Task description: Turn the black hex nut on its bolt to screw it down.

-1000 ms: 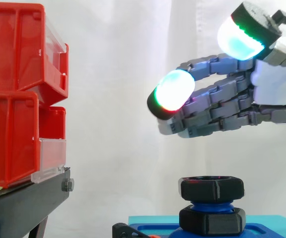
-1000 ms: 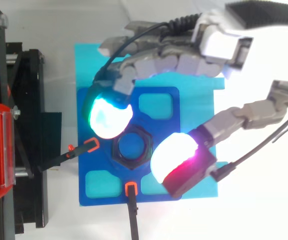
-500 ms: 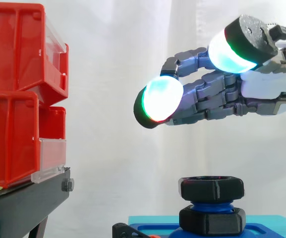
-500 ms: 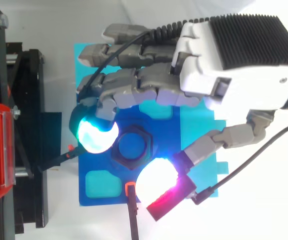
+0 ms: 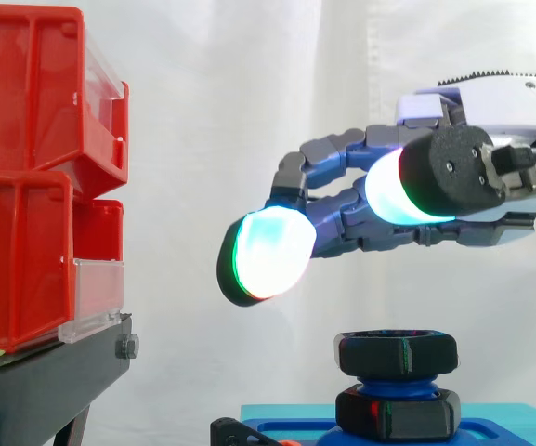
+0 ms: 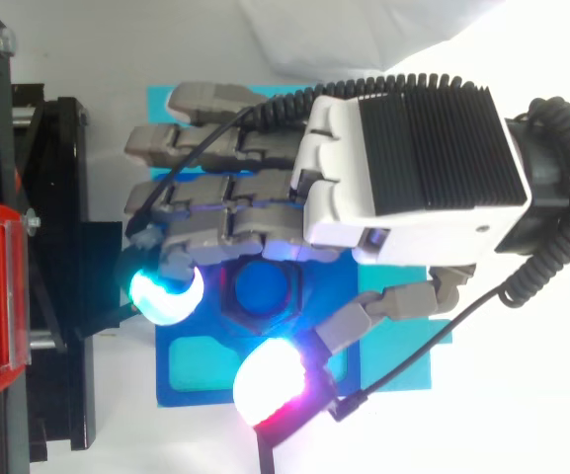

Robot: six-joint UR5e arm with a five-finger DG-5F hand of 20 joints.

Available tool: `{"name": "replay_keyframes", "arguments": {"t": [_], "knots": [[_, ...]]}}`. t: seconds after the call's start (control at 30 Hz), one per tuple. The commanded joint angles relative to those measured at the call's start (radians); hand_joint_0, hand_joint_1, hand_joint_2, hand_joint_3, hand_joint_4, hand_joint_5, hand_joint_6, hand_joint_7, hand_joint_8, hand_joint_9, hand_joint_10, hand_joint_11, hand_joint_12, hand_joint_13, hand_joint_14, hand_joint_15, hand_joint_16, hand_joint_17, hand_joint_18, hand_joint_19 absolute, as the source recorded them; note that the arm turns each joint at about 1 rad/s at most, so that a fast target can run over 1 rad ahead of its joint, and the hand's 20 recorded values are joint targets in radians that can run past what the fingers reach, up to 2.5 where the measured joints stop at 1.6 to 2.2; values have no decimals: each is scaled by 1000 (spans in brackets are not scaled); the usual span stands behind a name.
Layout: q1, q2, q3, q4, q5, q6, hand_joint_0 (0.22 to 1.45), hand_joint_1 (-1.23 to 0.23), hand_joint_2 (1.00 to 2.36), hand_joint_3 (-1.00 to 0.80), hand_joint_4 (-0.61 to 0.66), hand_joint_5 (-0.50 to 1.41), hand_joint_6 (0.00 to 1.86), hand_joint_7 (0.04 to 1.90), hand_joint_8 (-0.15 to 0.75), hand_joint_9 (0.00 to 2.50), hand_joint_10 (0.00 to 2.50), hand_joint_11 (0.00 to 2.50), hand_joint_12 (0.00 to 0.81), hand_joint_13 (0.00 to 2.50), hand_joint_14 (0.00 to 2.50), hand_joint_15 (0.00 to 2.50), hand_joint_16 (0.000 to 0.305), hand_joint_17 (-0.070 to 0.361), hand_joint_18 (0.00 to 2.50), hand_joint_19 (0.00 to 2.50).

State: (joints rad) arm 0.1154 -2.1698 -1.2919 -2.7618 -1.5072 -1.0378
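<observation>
You had the hand (image 6: 403,163) poised over the black hex nut (image 5: 397,353), palm down, fingers loosely bent and spread away from the thumb, gripping nothing. The nut sat high on the blue bolt (image 6: 263,291), with a second black nut (image 5: 397,415) lower on the same bolt. That lower nut sat at the blue plate (image 6: 215,393), which lay on the cyan mat (image 5: 277,412).

Clearances: in the side view, open air separated the lowest glowing fingertip (image 5: 268,253) from the nut's top face. That fingertip hung to the left of the nut, not over it. Further left, free space lay between it and the red bins (image 5: 26,186) on the black stand (image 5: 45,390). From above, the same fingertip (image 6: 164,293) sat at the plate's left edge, near the stand. The thumb pad (image 6: 270,385) hung over the plate's near edge. The bolt top showed between the two pads, and the fingers hid the nut's far edge.

Changes against the earlier frames: the hand had rolled over, so its back faced the top camera. The leading fingertip had come lower and further toward the bins. The thumb pad had swung down from the top of the hand to the front. The nut had not moved.
</observation>
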Motion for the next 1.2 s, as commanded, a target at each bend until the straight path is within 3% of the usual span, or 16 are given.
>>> {"name": "replay_keyframes", "arguments": {"t": [0.0,0.17,0.6,0.87,1.17], "knots": [[3,-4,5,8,-24,-10,449,-495,1000,-500,156,-178,503,898,187,453,0,0,252,235,0,0,48,108,47,29],[4,-32,6,39,-34,-33,450,-491,1000,-500,159,-178,503,898,189,454,0,0,252,236,0,0,48,107,56,33],[26,-33,6,88,-36,-87,455,-481,1000,-500,159,-164,503,998,191,458,0,0,252,240,0,0,47,106,66,51],[32,-33,6,91,-57,-123,456,-476,1000,-500,154,-154,503,1072,190,457,0,0,253,238,0,0,47,106,67,53],[38,-42,6,87,-113,-156,458,-470,1000,-500,151,-143,503,1131,192,448,0,0,253,232,0,0,47,106,61,62]]}}
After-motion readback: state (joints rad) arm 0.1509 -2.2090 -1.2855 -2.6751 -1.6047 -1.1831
